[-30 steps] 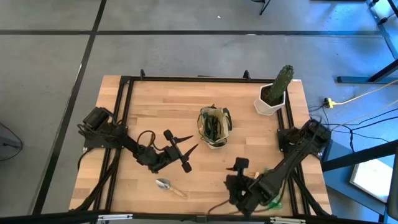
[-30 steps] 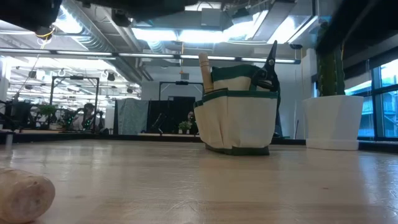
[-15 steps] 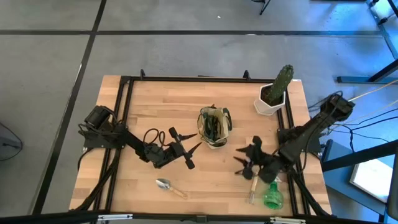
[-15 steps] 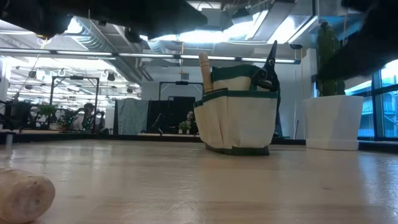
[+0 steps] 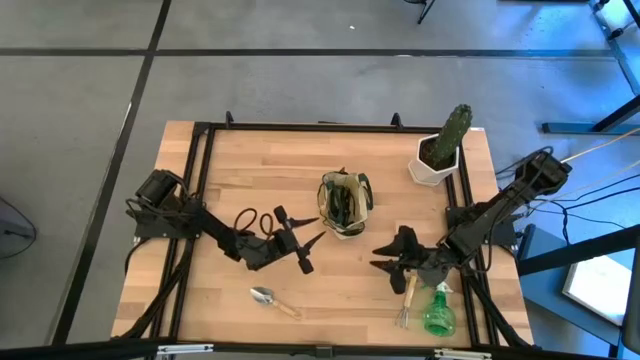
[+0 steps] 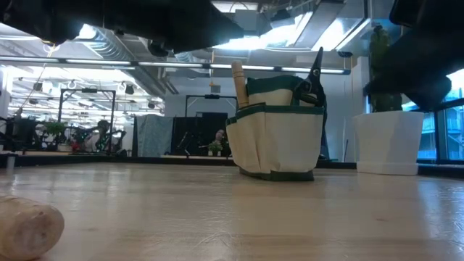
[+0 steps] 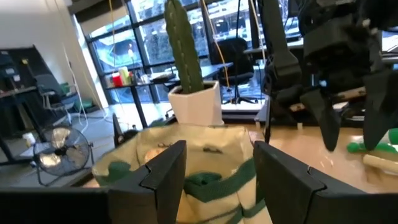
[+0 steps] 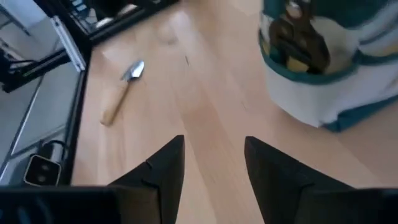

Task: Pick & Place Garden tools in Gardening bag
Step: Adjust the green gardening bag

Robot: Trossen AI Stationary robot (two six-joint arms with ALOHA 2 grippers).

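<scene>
While no lettering legible, gardening bag [image 5: 345, 203] beside cactus pot [image 5: 437, 160].

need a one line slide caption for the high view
Both open claws, left and right, flank the gardening bag; trowel, hand fork and spray bottle lie on the table.

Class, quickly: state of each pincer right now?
Left pincer: open, holding nothing, beside the gardening bag.
Right pincer: open, empty, above the table.
</scene>
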